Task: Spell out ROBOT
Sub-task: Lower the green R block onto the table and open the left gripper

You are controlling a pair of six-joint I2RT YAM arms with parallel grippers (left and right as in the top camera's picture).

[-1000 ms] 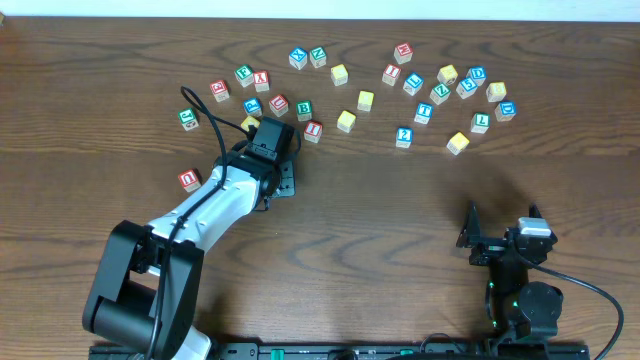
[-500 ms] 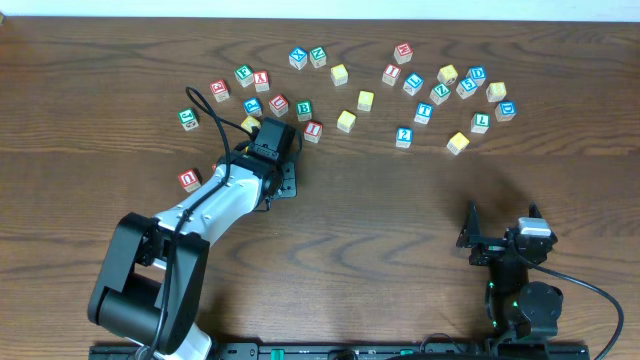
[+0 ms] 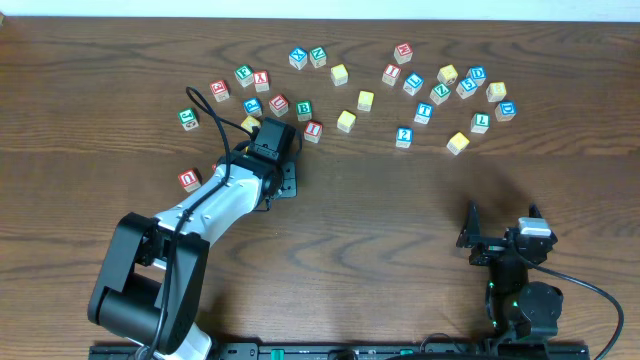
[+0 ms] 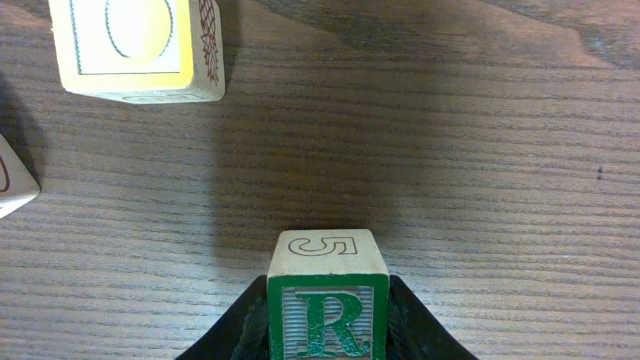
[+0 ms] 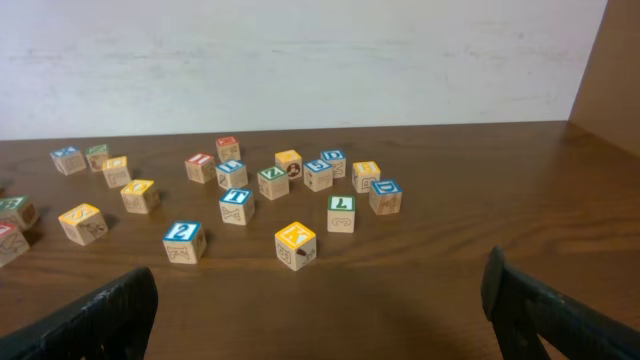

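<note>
From my station I see the left end effector clamped on a small wooden cube with a green letter R. Its dark fingers press the two side faces, and the R faces the wrist camera upright. The cube's upper face carries an outlined figure I cannot read for certain. I cannot tell whether the cube rests on the dark brown wooden worktop or hangs just above it. In the overhead view the arm hides this cube, left of centre at the near edge of the scattered blocks.

To the far left of it in the wrist view lies a pale yellow wooden cube with an outlined O, apart from the held one. A wooden cube with a green letter B sits just far-right of the end effector, with a red-lettered wooden cube beside it. A yellow-topped wooden cube lies to the right, and a second yellow-topped cube lies just beyond it. A blue-lettered cube that looks like a T lies further right.

The right end effector stands at the near right with its fingers wide apart, gripping nothing, well apart from every block.
</note>
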